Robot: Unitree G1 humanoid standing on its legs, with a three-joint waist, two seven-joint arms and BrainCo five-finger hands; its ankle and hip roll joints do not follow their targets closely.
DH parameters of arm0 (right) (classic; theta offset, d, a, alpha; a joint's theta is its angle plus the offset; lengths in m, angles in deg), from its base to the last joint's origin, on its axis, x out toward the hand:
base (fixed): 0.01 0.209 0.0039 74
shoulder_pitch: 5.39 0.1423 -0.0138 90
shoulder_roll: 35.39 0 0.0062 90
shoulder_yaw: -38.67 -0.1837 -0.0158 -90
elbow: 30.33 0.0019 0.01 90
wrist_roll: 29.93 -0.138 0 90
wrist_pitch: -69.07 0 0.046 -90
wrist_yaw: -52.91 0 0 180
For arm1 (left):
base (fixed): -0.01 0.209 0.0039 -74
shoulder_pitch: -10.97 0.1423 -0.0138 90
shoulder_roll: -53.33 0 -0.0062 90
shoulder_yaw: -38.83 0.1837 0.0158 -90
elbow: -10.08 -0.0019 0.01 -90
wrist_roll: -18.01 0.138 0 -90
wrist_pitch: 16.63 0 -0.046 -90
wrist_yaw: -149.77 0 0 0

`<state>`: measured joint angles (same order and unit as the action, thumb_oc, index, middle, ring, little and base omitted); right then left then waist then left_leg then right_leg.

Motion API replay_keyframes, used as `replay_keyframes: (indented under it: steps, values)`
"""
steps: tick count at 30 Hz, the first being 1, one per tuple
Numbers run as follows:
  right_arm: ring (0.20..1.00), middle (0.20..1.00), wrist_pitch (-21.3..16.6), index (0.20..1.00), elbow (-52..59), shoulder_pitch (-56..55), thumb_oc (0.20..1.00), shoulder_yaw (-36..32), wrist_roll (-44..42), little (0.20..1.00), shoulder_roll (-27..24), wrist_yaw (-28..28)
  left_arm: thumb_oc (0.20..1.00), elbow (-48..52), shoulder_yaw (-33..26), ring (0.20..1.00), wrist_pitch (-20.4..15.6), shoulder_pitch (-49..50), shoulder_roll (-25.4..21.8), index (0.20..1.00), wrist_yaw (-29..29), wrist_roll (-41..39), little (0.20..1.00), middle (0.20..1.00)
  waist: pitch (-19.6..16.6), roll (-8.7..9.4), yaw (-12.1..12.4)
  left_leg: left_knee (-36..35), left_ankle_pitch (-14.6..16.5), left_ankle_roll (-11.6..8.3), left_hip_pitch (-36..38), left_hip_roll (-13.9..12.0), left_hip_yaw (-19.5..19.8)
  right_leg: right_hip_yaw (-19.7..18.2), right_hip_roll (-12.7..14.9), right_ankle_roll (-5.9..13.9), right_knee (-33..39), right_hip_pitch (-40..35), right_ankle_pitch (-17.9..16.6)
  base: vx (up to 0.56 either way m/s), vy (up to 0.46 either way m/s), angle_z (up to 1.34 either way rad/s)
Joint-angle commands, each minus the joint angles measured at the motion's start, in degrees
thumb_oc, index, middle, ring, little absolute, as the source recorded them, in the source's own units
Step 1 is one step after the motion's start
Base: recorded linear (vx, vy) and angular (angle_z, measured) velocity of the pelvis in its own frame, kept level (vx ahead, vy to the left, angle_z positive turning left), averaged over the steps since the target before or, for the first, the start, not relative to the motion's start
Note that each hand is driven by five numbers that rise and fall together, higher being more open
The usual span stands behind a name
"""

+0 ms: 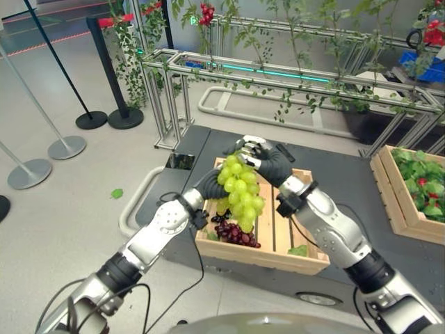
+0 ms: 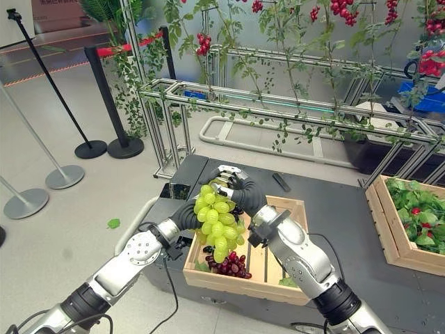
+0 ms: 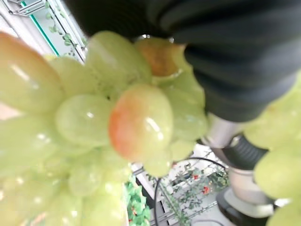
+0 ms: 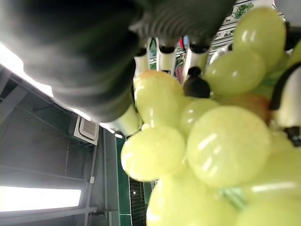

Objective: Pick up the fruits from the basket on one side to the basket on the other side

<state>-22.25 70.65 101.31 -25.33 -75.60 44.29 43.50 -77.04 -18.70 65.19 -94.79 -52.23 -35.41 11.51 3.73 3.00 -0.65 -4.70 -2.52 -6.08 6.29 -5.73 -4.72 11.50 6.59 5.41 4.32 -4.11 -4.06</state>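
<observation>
Green grapes [image 1: 240,191], one bunch, hung above the wooden crate [image 1: 281,233], my right hand [image 1: 261,158] curled round its top, my left hand [image 2: 189,216] behind it, fingers hidden. Two dark grape bunches [image 1: 235,233] lay inside.

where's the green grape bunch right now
The green grape bunch hangs above the wooden crate, over the dark grapes, with the right hand at its top.
</observation>
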Motion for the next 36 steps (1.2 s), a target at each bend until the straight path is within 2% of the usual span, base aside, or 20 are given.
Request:
replay_keyframes:
  steps: [1, 3, 4, 5, 6, 7, 8, 18, 21, 22, 24, 25, 28, 30, 31, 33, 36]
  values:
    - [0.200, 0.200, -4.85, 0.200, 7.65, 4.55, 0.200, 1.45, -1.86, 0.200, 3.12, -1.35, 0.200, -0.54, -3.98, 0.200, -2.54, -2.83, 0.11, 0.200, 1.14, -3.69, 0.200, 0.200, -1.25, 1.88, -0.98, 5.80, 4.26, 3.16, -4.14, 2.27, 1.65, 2.70, 0.69, 2.22, -6.28, 0.03, 6.55, 0.00, 0.000, 0.00]
    - [0.200, 0.200, -4.87, 0.200, 7.49, 4.52, 0.200, 1.18, -1.46, 0.200, 2.78, -1.44, 0.200, -0.52, -4.48, 0.200, -2.61, -2.43, -0.11, 0.200, 1.00, -3.83, 0.200, 0.200, -1.31, 1.86, -0.95, 5.84, 4.28, 3.15, -4.16, 2.28, 1.66, 2.78, 0.72, 2.22, -6.34, 0.03, 6.58, 0.00, 0.000, 0.00]
    - [0.235, 0.235, -4.85, 0.235, 7.49, 4.42, 0.235, 1.00, -1.20, 0.235, 2.69, -1.47, 0.200, -0.43, -4.66, 0.200, -2.62, -2.16, -0.21, 0.200, 0.91, -3.95, 0.200, 0.200, -1.30, 1.85, -0.92, 5.81, 4.27, 3.15, -4.10, 2.26, 1.66, 2.82, 0.70, 2.23, -6.34, 0.02, 6.58, 0.00, 0.000, 0.00]
    - [0.542, 0.542, -4.87, 0.542, 7.47, 4.34, 0.542, 0.85, -1.13, 0.542, 2.63, -1.47, 0.200, -0.31, -4.82, 0.200, -2.63, -1.96, -0.29, 0.200, 0.94, -4.02, 0.200, 0.200, -1.30, 1.83, -0.90, 5.77, 4.29, 3.17, -4.05, 2.23, 1.69, 2.78, 0.69, 2.23, -6.34, -0.01, 6.61, 0.00, 0.000, 0.00]
    - [0.567, 0.567, -4.87, 0.567, 7.47, 4.33, 0.567, 0.85, -1.13, 0.567, 2.63, -1.47, 0.200, -0.29, -4.83, 0.200, -2.62, -1.95, -0.30, 0.200, 0.93, -4.02, 0.200, 0.200, -1.30, 1.83, -0.91, 5.77, 4.29, 3.17, -4.04, 2.23, 1.70, 2.78, 0.69, 2.22, -6.34, -0.02, 6.62, 0.00, 0.000, 0.00]
    - [0.812, 0.812, -5.00, 0.812, 7.45, 4.14, 0.812, 0.74, -1.12, 0.812, 2.59, -1.43, 0.200, -0.31, -4.99, 0.200, -2.72, -1.73, -0.37, 0.200, 1.02, -4.09, 0.200, 0.200, -1.32, 1.85, -0.90, 5.76, 4.30, 3.16, -4.02, 2.23, 1.71, 2.77, 0.69, 2.23, -6.34, -0.05, 6.64, 0.00, 0.000, 0.00]
    - [1.000, 1.000, -5.13, 1.000, 7.37, 3.97, 1.000, 0.44, -0.77, 1.000, 2.53, -1.26, 0.200, -0.38, -5.32, 0.200, -2.75, -1.51, -0.38, 0.200, 0.99, -4.14, 0.200, 0.200, -1.29, 1.87, -0.87, 5.74, 4.25, 3.14, -4.04, 2.22, 1.70, 2.91, 0.65, 2.19, -6.32, -0.10, 6.69, 0.00, 0.000, 0.00]
    - [1.000, 1.000, -6.14, 1.000, 7.09, 2.50, 1.000, -2.94, 3.19, 1.000, 0.90, 0.09, 0.200, -0.59, -6.87, 0.200, -2.86, 0.30, -0.55, 0.200, 0.99, -5.46, 0.200, 0.200, -1.27, 1.78, -1.00, 5.64, 4.10, 3.17, -4.31, 2.24, 1.95, 3.00, 0.67, 2.22, -6.39, 0.16, 6.61, 0.00, 0.000, 0.00]
    - [1.000, 1.000, -7.31, 1.000, 6.87, 0.11, 1.000, -9.16, 9.63, 1.000, -2.45, 1.45, 0.200, -0.47, -8.90, 0.200, -2.93, 1.73, -0.40, 0.200, 0.76, -7.59, 0.200, 0.200, -1.41, 1.76, -1.24, 5.55, 4.13, 3.24, -4.33, 2.30, 1.93, 3.15, 0.72, 2.35, -6.34, 0.15, 6.59, 0.00, 0.000, 0.00]
    - [1.000, 1.000, -8.30, 1.000, 6.20, -1.30, 1.000, -10.82, 10.41, 1.000, -3.30, 1.90, 0.200, -0.95, -6.98, 0.200, -2.86, -0.24, 1.74, 0.200, 1.28, -7.12, 0.200, 0.200, -1.49, 1.81, -1.56, 5.49, 4.16, 3.24, -4.25, 2.34, 1.95, 3.22, 0.72, 2.41, -6.33, 0.15, 6.57, 0.00, 0.000, 0.00]
    - [1.000, 1.000, -9.23, 1.000, 5.77, -4.15, 1.000, -15.64, 11.71, 1.000, -4.84, 3.35, 0.200, -2.62, -8.24, 0.200, -3.18, 0.47, 1.78, 0.200, 1.48, -6.21, 0.200, 0.200, -1.61, 1.85, -1.95, 5.39, 4.18, 3.26, -4.16, 2.34, 1.88, 3.17, 0.72, 2.50, -6.30, 0.16, 6.57, 0.00, 0.000, 0.00]
    - [1.000, 1.000, -9.19, 1.000, 5.90, -4.35, 1.000, -15.77, 11.68, 1.000, -4.88, 3.33, 0.200, -2.60, -8.14, 0.200, -3.18, 0.50, 1.82, 0.200, 1.47, -6.20, 0.200, 0.200, -1.67, 1.83, -1.86, 5.39, 4.19, 3.26, -4.16, 2.34, 1.88, 3.17, 0.72, 2.50, -6.30, 0.15, 6.58, 0.00, 0.000, 0.00]
    - [1.000, 1.000, -10.72, 1.000, 2.62, -10.14, 1.000, -24.92, 9.94, 1.000, -5.09, 4.55, 0.200, -1.34, -14.30, 0.200, -3.70, 5.40, 0.27, 0.200, 0.73, -9.92, 0.200, 0.200, -1.74, 1.77, -2.03, 4.95, 4.11, 3.26, -4.11, 2.36, 2.01, 3.54, 0.80, 2.61, -6.25, 0.09, 6.52, 0.00, 0.000, 0.00]
    - [1.000, 1.000, -11.03, 1.000, 2.36, -11.43, 1.000, -26.19, 9.39, 1.000, -4.74, 4.24, 0.200, -1.18, -15.77, 0.200, -3.76, 7.01, 0.04, 0.200, 0.46, -10.97, 0.200, 0.200, -1.86, 1.76, -2.04, 4.92, 4.14, 3.26, -4.16, 2.41, 2.06, 3.58, 0.82, 2.63, -6.31, 0.16, 6.54, 0.01, 0.001, 0.02]
    - [1.000, 1.000, -11.18, 1.000, 2.00, -14.43, 1.000, -29.48, 9.97, 1.000, -4.14, 4.47, 0.200, -0.33, -19.60, 0.200, -3.79, 9.95, 0.26, 0.200, 0.14, -13.56, 0.200, 0.200, -1.78, 1.65, -1.99, 4.78, 4.15, 3.32, -4.21, 2.45, 2.18, 3.68, 0.85, 2.60, -6.35, 0.29, 6.59, 0.00, 0.000, 0.00]
    - [1.000, 1.000, -11.23, 1.000, 1.45, -15.44, 1.000, -30.13, 10.05, 1.000, -3.71, 4.36, 0.200, -0.07, -20.71, 0.200, -3.68, 11.13, 0.31, 0.200, 0.02, -14.51, 0.200, 0.200, -1.84, 1.69, -1.96, 4.74, 4.16, 3.34, -4.23, 2.52, 2.24, 3.72, 0.84, 2.59, -6.32, 0.26, 6.60, 0.00, 0.000, 0.00]
    - [1.000, 1.000, -11.57, 1.000, -0.33, -18.86, 1.000, -34.27, 12.14, 1.000, -1.17, 4.92, 0.200, 0.49, -26.15, 0.200, -4.20, 14.68, 1.16, 0.200, -0.11, -16.15, 0.200, 0.200, -1.73, 1.55, -1.95, 4.58, 4.05, 3.36, -4.39, 2.71, 2.29, 3.78, 0.85, 2.58, -6.24, 0.42, 6.62, 0.00, -0.001, 0.01]
